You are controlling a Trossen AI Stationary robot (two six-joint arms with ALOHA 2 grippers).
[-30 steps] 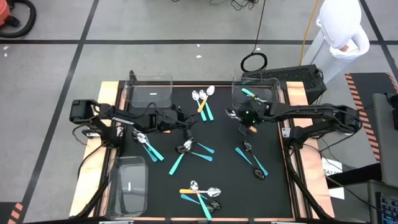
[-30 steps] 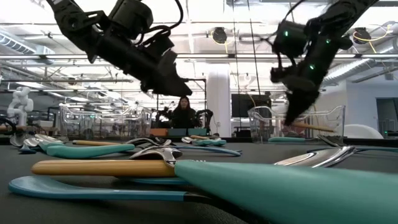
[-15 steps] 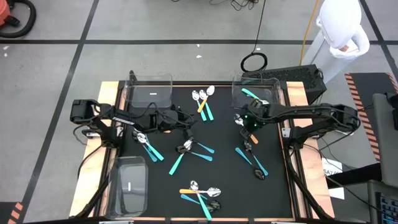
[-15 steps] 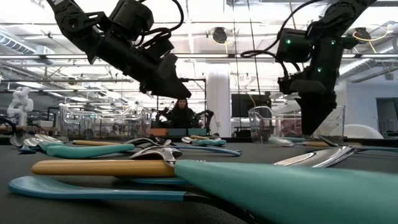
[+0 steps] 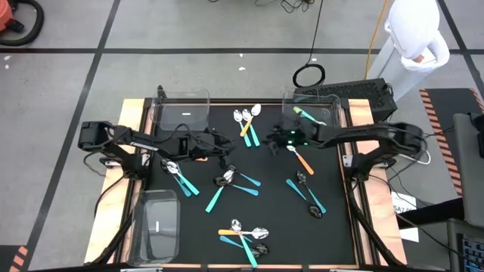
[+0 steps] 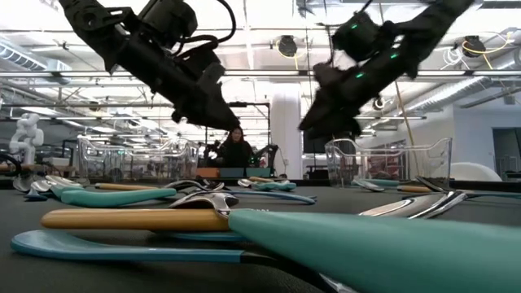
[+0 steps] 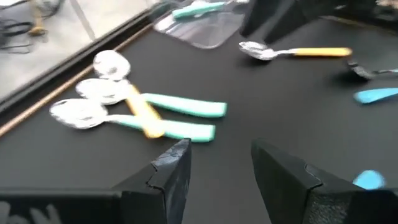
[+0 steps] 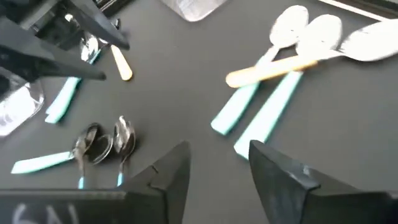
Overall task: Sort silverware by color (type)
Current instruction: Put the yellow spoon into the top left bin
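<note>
Jaws of both grippers stand spread with nothing between them; the right gripper (image 5: 277,140) hangs above the black mat of the desk (image 5: 280,219), just right of the landmark here, a cluster of three silver-headed spoons (image 5: 246,121) (one orange plastic handle, two teal) lying near the far middle edge; its own camera looks down past its parted fingers (image 8: 281,174) onto that cluster (image 8: 292,56); the left gripper (image 5: 224,147) hovers just nearer than the cluster and a little left, its dark fingers (image 7: 171,171) apart over bare mat, the same three spoons (image 7: 134,112) ahead of it.

Right of the cluster, just beyond the right gripper, a silver spoon with an orange handle (image 5: 300,157) lies loose on the mat; past it stands a clear rectangular plastic bin (image 5: 311,113) with a teal-handled spoon (image 5: 302,113) inside; left of the cluster, a second clear bin (image 5: 184,113) sits at the far left corner; nearer than the cluster lie scattered teal-handled spoons (image 5: 234,181), another group (image 5: 246,238) at the near edge, and a third clear bin (image 5: 159,225) at the near left.
</note>
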